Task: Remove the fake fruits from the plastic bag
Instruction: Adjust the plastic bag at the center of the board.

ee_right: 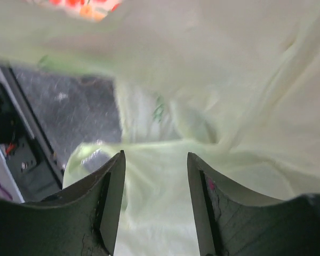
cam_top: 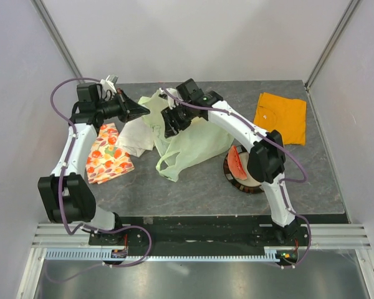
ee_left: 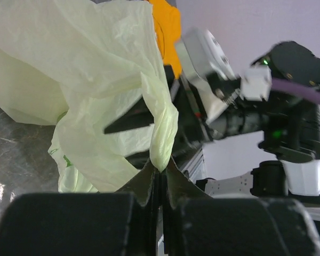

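Observation:
The pale green plastic bag [cam_top: 190, 144] lies crumpled mid-table, its handle loop toward the front. My left gripper [cam_top: 143, 112] is shut on a fold of the bag's edge [ee_left: 161, 154] and holds it lifted. My right gripper [cam_top: 172, 122] hovers over the bag's upper part with its jaws open; bag film [ee_right: 160, 181] fills the gap between the fingers. A red fake fruit slice [cam_top: 237, 163] lies on a dark round plate [cam_top: 244, 185], partly hidden by my right arm. No other fake fruits show.
A white cloth [cam_top: 134, 137] lies beside the bag on the left. A cloth printed with orange and red fruits [cam_top: 108, 156] lies near the left arm. An orange cloth [cam_top: 280, 117] lies at the back right; it also shows in the left wrist view [ee_left: 168, 29].

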Robot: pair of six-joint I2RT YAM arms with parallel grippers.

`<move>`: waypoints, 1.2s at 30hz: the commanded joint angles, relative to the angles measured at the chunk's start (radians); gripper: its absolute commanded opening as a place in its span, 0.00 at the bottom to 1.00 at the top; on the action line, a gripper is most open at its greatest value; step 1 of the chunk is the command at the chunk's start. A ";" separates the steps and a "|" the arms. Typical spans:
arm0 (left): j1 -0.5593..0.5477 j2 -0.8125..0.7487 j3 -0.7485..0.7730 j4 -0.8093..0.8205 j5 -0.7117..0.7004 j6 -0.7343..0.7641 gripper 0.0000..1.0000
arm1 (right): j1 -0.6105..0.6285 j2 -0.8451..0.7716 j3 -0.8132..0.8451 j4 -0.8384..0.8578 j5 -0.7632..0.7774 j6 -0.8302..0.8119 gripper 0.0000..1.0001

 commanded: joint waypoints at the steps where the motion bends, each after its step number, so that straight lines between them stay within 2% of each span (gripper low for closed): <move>1: 0.006 -0.073 -0.042 0.031 0.047 -0.059 0.02 | -0.008 0.020 0.079 0.231 0.086 0.183 0.57; 4: 0.007 -0.090 -0.084 0.020 0.050 -0.053 0.02 | -0.013 0.058 0.098 0.251 0.200 0.234 0.57; 8: 0.009 -0.118 -0.105 -0.004 0.054 -0.031 0.02 | -0.043 0.057 0.079 0.185 0.432 0.174 0.61; 13: 0.009 -0.164 -0.148 -0.007 0.071 -0.024 0.02 | -0.151 -0.024 -0.088 0.153 0.665 0.132 0.64; 17: 0.010 -0.208 -0.202 -0.024 0.079 0.006 0.02 | -0.226 -0.086 -0.150 0.141 0.730 0.080 0.65; 21: 0.009 -0.242 -0.208 -0.036 0.076 0.013 0.02 | -0.240 -0.155 -0.214 0.118 0.771 0.013 0.68; 22: 0.010 -0.245 -0.207 -0.033 0.093 0.009 0.02 | -0.240 -0.184 -0.219 0.113 0.765 0.013 0.69; 25: 0.010 -0.260 -0.228 -0.014 0.090 -0.005 0.02 | -0.234 -0.270 -0.233 0.124 0.417 -0.039 0.64; 26: 0.010 -0.262 -0.240 -0.012 0.087 -0.010 0.02 | -0.212 -0.288 -0.236 0.134 0.338 -0.041 0.63; 27: 0.010 -0.259 -0.245 -0.010 0.084 -0.008 0.02 | -0.197 -0.304 -0.240 0.139 0.198 -0.047 0.64; 28: 0.010 -0.256 -0.248 -0.009 0.082 -0.011 0.02 | -0.159 -0.328 -0.245 0.144 0.140 -0.059 0.69; 30: 0.010 -0.250 -0.248 -0.006 0.080 -0.016 0.02 | -0.114 -0.344 -0.254 0.130 -0.018 -0.119 0.73; 32: 0.009 -0.236 -0.240 0.000 0.080 -0.019 0.02 | -0.047 -0.347 -0.256 0.068 -0.075 -0.180 0.76; 36: 0.012 -0.208 -0.219 0.006 0.076 -0.027 0.02 | 0.055 -0.354 -0.291 -0.026 -0.028 -0.372 0.80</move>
